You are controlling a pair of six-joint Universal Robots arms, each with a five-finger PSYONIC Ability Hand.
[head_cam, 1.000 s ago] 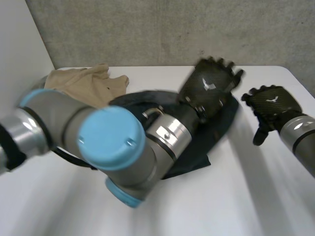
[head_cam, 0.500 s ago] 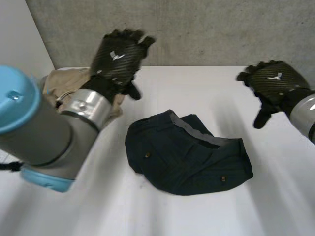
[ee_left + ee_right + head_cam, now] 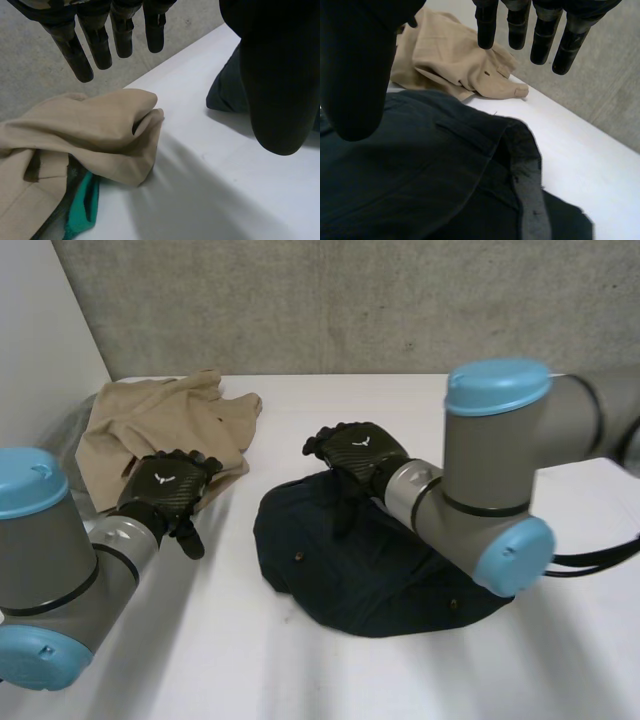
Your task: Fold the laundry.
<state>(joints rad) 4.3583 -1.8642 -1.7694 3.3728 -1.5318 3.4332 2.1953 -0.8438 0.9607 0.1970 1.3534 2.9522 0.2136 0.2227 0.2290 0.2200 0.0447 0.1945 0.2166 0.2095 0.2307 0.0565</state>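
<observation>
A dark navy garment (image 3: pixel 375 565) lies crumpled in the middle of the white table (image 3: pixel 250 660), its grey waistband (image 3: pixel 527 170) turned outward. My right hand (image 3: pixel 355 452) hovers open over its far left part, fingers (image 3: pixel 517 22) straight and holding nothing. A tan garment (image 3: pixel 165 425) lies bunched at the far left, with a bit of green cloth (image 3: pixel 82 205) under it. My left hand (image 3: pixel 165 490) hangs open just in front of the tan garment's near edge, its fingers (image 3: pixel 97 42) straight above the tan cloth (image 3: pixel 95 130) and gripping nothing.
A grey concrete wall (image 3: pixel 350 300) runs behind the table's far edge. My right arm (image 3: pixel 495 490) reaches across over the navy garment's right part. Bare table lies in front of both garments.
My left hand has swung from over the navy garment to the far left and come down by the tan garment. My right hand moved from the right side onto the navy garment.
</observation>
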